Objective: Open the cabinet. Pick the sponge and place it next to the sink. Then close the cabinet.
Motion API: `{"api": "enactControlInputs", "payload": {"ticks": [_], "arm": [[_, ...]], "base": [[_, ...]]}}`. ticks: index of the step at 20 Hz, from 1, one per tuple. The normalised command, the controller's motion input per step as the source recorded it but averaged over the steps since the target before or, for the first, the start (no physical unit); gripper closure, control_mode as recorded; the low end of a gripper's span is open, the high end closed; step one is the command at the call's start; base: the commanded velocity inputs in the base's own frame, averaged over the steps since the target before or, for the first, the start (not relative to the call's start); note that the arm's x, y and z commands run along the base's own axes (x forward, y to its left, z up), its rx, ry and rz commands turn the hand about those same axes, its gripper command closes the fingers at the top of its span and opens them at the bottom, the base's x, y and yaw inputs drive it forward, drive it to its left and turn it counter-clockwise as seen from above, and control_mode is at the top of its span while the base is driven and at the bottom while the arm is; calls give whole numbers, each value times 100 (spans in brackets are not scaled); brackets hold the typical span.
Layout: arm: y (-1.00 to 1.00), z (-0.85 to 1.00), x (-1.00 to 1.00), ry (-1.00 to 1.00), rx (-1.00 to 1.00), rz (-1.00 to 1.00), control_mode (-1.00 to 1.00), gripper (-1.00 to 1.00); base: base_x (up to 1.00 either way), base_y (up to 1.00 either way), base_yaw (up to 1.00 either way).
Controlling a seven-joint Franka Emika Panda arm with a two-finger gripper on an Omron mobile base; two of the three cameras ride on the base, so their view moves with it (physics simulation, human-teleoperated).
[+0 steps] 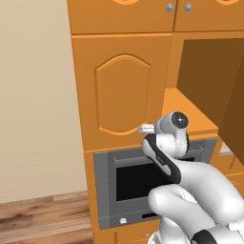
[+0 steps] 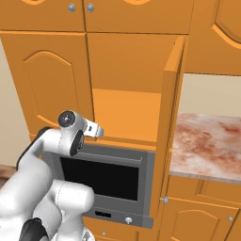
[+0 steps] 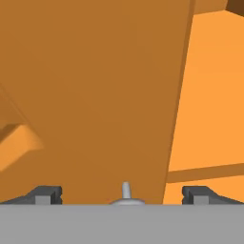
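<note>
The cabinet's left door [image 1: 123,90] [image 2: 51,87] is closed, and its right door [image 2: 172,117] [image 1: 236,105] stands swung out. The orange shelf inside [image 2: 124,115] [image 1: 190,114] is bare where it shows. My arm's wrist [image 1: 174,126] [image 2: 70,127] hovers in front of the seam between the doors, above the oven. In the hand view my gripper [image 3: 123,194] is open, close to the left door's face [image 3: 95,95]. A small silver knob [image 3: 126,192] sits low between the fingertips. The sponge and the sink are out of view.
A grey oven [image 1: 143,176] [image 2: 106,176] with a dark window sits under the cabinet. Shorter orange doors with silver knobs [image 1: 170,7] [image 2: 71,7] run above. A reddish marble counter [image 2: 207,141] lies to the right, past the open door. A beige wall [image 1: 33,95] and wooden floor [image 1: 43,214] are on the left.
</note>
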Motion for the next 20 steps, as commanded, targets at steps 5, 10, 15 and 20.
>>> {"api": "enactControlInputs", "payload": {"ticks": [5, 10, 15, 20], "arm": [[0, 0, 0, 0, 0, 0, -100, -100], [0, 0, 0, 0, 0, 0, -100, 100], [0, 0, 0, 0, 0, 0, -100, 100], [0, 0, -2, 0, 0, 0, -100, 100]], "base": [[0, 0, 0], [0, 0, 0], [0, 0, 0], [0, 0, 0]]}}
